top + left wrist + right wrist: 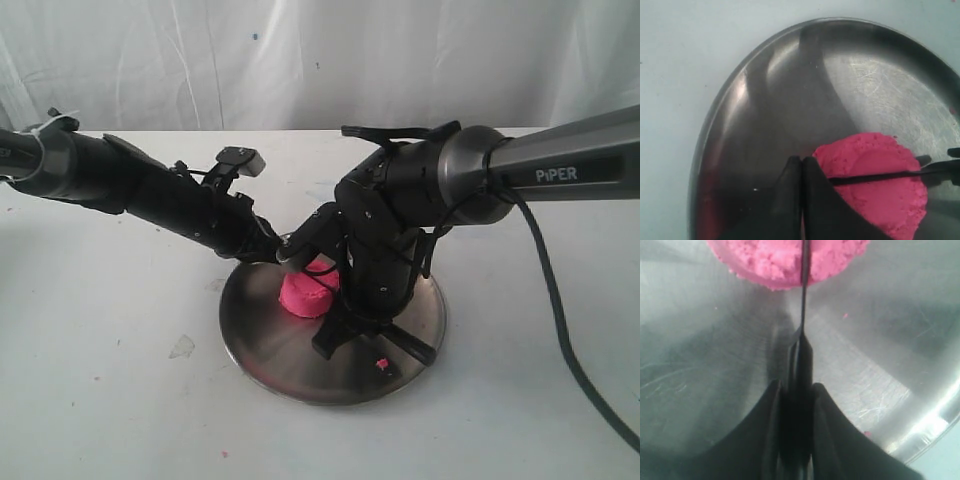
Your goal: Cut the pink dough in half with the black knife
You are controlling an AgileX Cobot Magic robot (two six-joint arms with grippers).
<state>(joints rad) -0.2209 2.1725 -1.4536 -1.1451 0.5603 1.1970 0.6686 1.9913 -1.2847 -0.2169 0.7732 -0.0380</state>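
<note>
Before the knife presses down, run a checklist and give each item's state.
1. Right gripper grips the knife by its handle: ok, fingers closed around it.
2. Blade lies across the dough, near its middle: ok, in the left wrist view the blade crosses the mound close to centre.
3. Dough sits on the plate, away from the rim: ok.
4. Left gripper steadies the dough: cannot tell; its shut tips sit at the dough's edge, contact unclear.
5. Left fingertips clear of the blade's path: not ok, the blade tip ends right at them.
6. Cut already through: no.
</note>
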